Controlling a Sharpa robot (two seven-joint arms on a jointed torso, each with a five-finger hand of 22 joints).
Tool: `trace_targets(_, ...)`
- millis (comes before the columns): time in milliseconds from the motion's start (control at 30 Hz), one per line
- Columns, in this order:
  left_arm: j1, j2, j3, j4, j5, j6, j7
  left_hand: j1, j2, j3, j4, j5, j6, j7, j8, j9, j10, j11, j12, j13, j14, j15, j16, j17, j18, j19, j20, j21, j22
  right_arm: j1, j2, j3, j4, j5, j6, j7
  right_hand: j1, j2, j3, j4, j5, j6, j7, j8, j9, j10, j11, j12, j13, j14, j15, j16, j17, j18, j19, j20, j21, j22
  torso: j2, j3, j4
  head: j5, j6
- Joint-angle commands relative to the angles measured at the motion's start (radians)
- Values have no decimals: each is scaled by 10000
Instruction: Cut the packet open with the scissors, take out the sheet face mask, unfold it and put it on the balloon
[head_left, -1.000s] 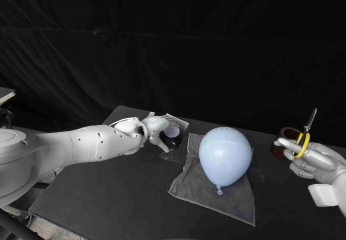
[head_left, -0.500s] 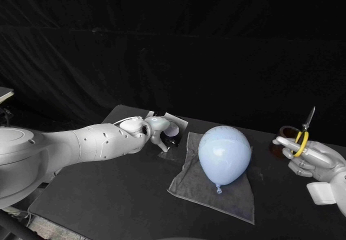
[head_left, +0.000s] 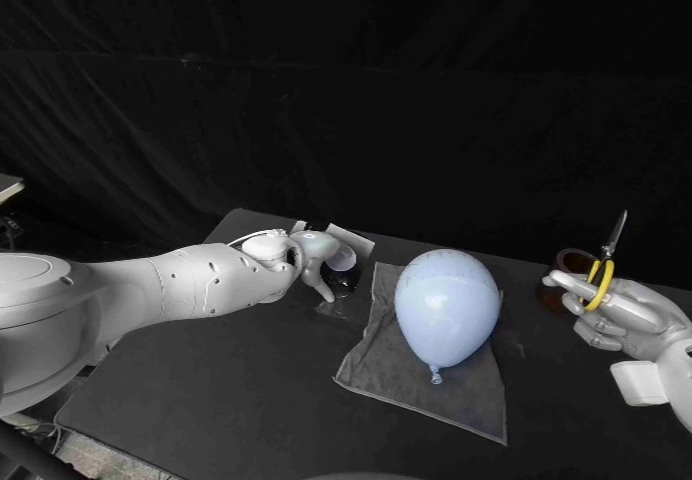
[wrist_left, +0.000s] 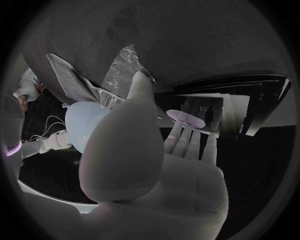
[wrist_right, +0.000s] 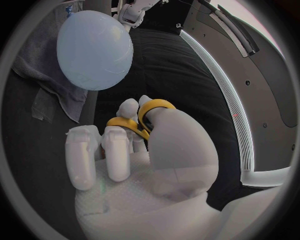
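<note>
We see the silver right hand (wrist_right: 134, 165) gripping a pair of scissors (wrist_right: 152, 104), its thumb and fingers hooked through the yellow loop handles. Beyond it we find a pale blue, egg-shaped rubber balloon (wrist_right: 94, 50) lying on a rumpled grey cloth (wrist_right: 34, 75) on the black table (wrist_right: 162, 70), with the silver left hand (wrist_right: 134, 12) just past the balloon

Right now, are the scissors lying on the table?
No, the right hand holds the scissors by their yellow handles with the blades pointing up, clear of the table.
</note>
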Motion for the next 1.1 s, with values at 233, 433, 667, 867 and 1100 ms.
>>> trace_targets(233, -48, 25, -35, 4, -131, 693, -250, 750, 1717, 1674, -172, -24, 1900, -41, 698, 612, 2323, -93, 311, 135, 1656, -68, 453, 486, 661, 660, 127, 213, 88, 7, 0, 9, 33, -99, 221, 48, 23, 41, -33, -24, -17, -39, 107, -59, -14, 2826, 60, 9425, 3554, 1032, 63, 60, 2564, -63, 1066, 25, 35, 2633, 0, -3, 9, -27, -68)
trace_targets(433, -48, 2, -35, 29, -134, 679, -222, 1083, 1909, 1938, -241, -25, 2486, -66, 879, 736, 3150, -105, 322, 155, 2399, -65, 624, 653, 680, 952, 114, 296, 110, 7, 0, 9, 34, -100, 233, 39, 23, 41, -33, -24, -17, -39, 107, -59, -14, 2826, 60, 9425, 3554, 1032, 63, 60, 2564, -63, 1066, 25, 35, 2633, 3, -8, 10, -20, -98)
trace_targets(667, -48, -31, -35, 69, -135, 581, -163, 1240, 1949, 2083, -260, -24, 2641, -82, 911, 711, 3643, -116, 299, 167, 2765, -66, 687, 708, 682, 1108, 102, 332, 114, 6, 4, 9, 30, -103, 245, 31, 6, 67, -36, -8, -18, -26, 107, -71, -27, 2826, 60, 9425, 3554, 1033, 63, 61, 2567, -63, 1066, 28, 35, 2633, -4, -6, 10, 3, -110)
trace_targets(867, -48, -110, -35, 195, -13, 501, -28, 1182, 1948, 2094, -202, -25, 2665, -33, 900, 691, 3714, -68, 267, 162, 2767, -27, 665, 683, 676, 1088, 112, 320, 102, 6, 5, 9, 28, -87, 268, 18, -3, 74, -39, -1, -17, -23, 108, -77, -32, 2826, 60, 9425, 3554, 1031, 63, 59, 2563, -63, 1066, 29, 35, 2633, -1, -6, 6, 2, -109)
trace_targets(1100, -50, -280, -24, 543, 470, 464, 227, 680, 1839, 1930, -123, -27, 2722, 33, 872, 637, 3752, 13, 150, 150, 2812, 64, 605, 628, 678, 1095, 155, 297, 86, 6, 6, 9, 19, -83, 280, 0, -3, 74, -39, -1, -17, -23, 108, -77, -32, 2826, 60, 9425, 3554, 1031, 63, 59, 2563, -63, 1066, 29, 35, 2633, 5, -7, 6, -29, -87)
